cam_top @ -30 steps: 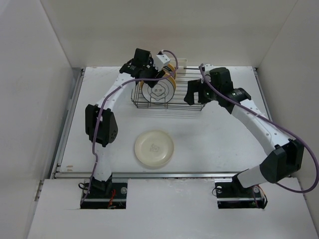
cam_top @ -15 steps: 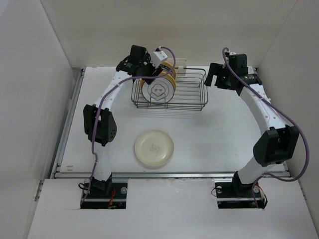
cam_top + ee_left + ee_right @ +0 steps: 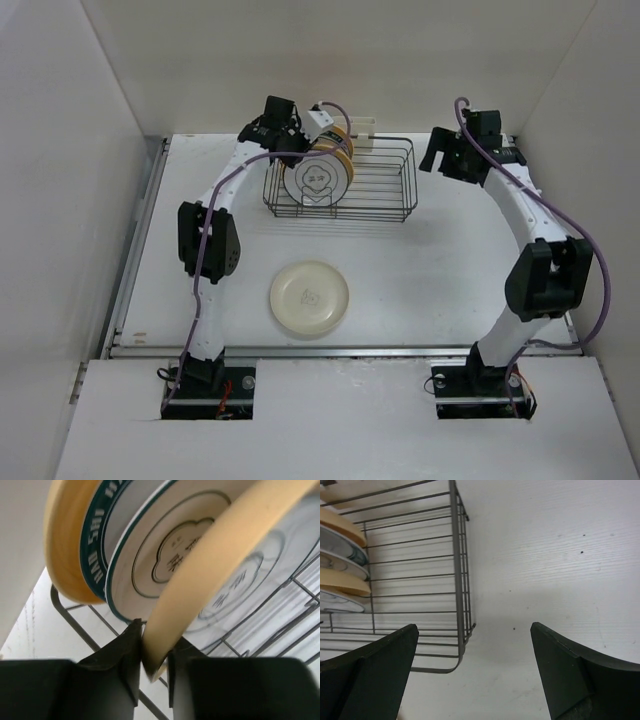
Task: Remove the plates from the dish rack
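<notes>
Left gripper (image 3: 292,143) at the left end of the dish rack (image 3: 385,185), up at the far side of the table (image 3: 430,270).

In the left wrist view we see its fingers (image 3: 127,655) pinched narrowly on the lower rim of the pale-yellow plate (image 3: 215,555), one finger on each face. That plate stands on edge among the rack wires (image 3: 75,622).

Behind it we count three more upright plates, close together:
- the white plate with thin dark rim (image 3: 165,555)
- the plate with broad dark-green lettered rim (image 3: 95,545)
- the yellow-orange plate (image 3: 52,540), farthest from the fingers

We cannot tell whether the held plate is lifted clear of its slot.

Right gripper (image 3: 437,158) hangs just beside the right end of the rack, apart from it. Its jaws stand wide with nothing between them, and bare table (image 3: 545,555) and the rack's corner (image 3: 460,555) show below.

A cream plate (image 3: 310,297) lies flat on the table, well apart from the rack, nearer the arm bases.
</notes>
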You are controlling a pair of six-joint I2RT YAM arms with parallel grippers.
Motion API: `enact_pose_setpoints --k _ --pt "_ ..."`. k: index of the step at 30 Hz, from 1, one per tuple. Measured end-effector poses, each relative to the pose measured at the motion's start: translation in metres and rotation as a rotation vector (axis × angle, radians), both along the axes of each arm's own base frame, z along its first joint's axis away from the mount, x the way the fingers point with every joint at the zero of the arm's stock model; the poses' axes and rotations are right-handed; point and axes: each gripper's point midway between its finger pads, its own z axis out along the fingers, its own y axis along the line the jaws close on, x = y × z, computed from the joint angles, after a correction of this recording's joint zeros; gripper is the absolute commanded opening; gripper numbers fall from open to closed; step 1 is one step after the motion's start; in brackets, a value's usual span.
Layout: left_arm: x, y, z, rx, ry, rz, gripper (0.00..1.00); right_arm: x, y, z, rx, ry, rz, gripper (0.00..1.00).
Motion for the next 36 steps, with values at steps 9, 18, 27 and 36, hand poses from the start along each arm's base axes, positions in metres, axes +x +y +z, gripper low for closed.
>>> enact_pose_setpoints --k 9,18,27,36 --pt "-0.002 0.003 0.0 0.02 0.001 -0.014 0.0 0.016 -0.017 -0.057 0.001 0.093 -0.035 1.0" --pt "-0.008 0.02 0.025 -0.067 0.033 0.02 0.0 0.024 -0.006 -0.094 0.041 0.149 0.011 0.86" --pt "-0.03 0.028 0.078 -0.137 0.001 0.01 0.0 0.027 0.007 -0.101 0.091 0.151 0.06 0.75" --pt "-0.033 0.006 0.037 -0.103 0.072 0.019 0.0 0.027 0.008 -0.103 0.095 0.151 0.066 0.75"
